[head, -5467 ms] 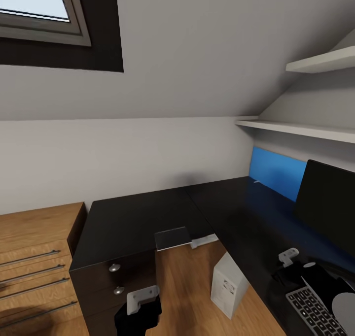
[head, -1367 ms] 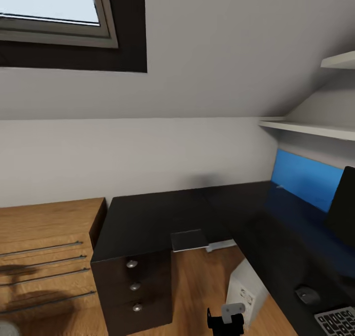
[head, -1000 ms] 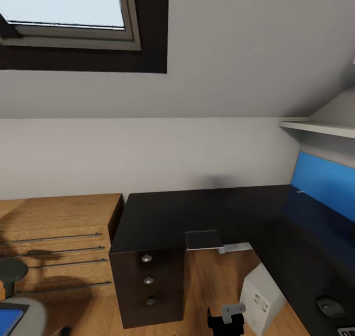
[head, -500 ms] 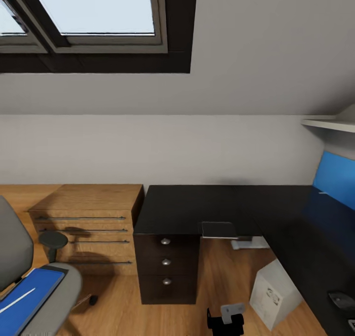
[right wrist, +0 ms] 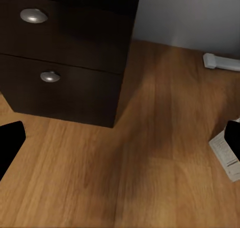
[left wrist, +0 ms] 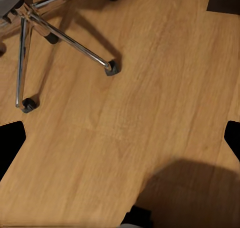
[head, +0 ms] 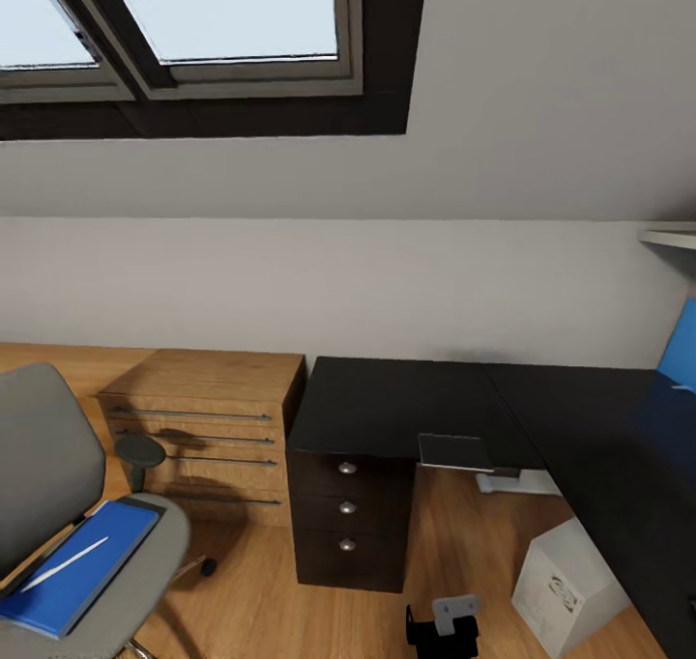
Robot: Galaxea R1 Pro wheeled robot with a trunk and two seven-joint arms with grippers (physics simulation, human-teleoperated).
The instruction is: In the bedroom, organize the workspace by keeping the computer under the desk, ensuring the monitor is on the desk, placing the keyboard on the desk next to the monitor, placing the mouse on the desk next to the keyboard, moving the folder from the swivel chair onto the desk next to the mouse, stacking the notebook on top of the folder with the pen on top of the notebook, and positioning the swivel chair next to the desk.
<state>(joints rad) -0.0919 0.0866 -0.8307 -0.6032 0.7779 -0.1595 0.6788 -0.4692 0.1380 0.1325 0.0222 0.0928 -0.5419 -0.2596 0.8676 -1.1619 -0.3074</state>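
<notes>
The grey swivel chair (head: 43, 475) stands at the lower left, its chrome base (left wrist: 55, 30) over the wood floor. On its seat lies the blue folder (head: 92, 558) with a thin white pen (head: 63, 565) across it. A small grey notebook (head: 454, 451) rests at the inner corner of the black desk (head: 387, 403). The light grey computer (head: 570, 591) stands on the floor beside the desk. My right gripper (head: 443, 628) (right wrist: 120, 140) hangs low and open before the desk drawers (right wrist: 70, 47). My left gripper (left wrist: 120, 140) is open above bare floor. Monitor, keyboard and mouse are out of view.
A wooden dresser (head: 208, 417) stands between chair and desk, against the wall. The white foot of a desk leg stands on the floor under the desk. A blue wall panel (head: 681, 345) shows at the far right, a skylight (head: 193, 12) overhead. Open floor lies ahead of the drawers.
The camera has swung left: monitor, keyboard and mouse slid out at the right, while dresser, chair and folder came in at the left. The right gripper has dropped from the desk to low centre.
</notes>
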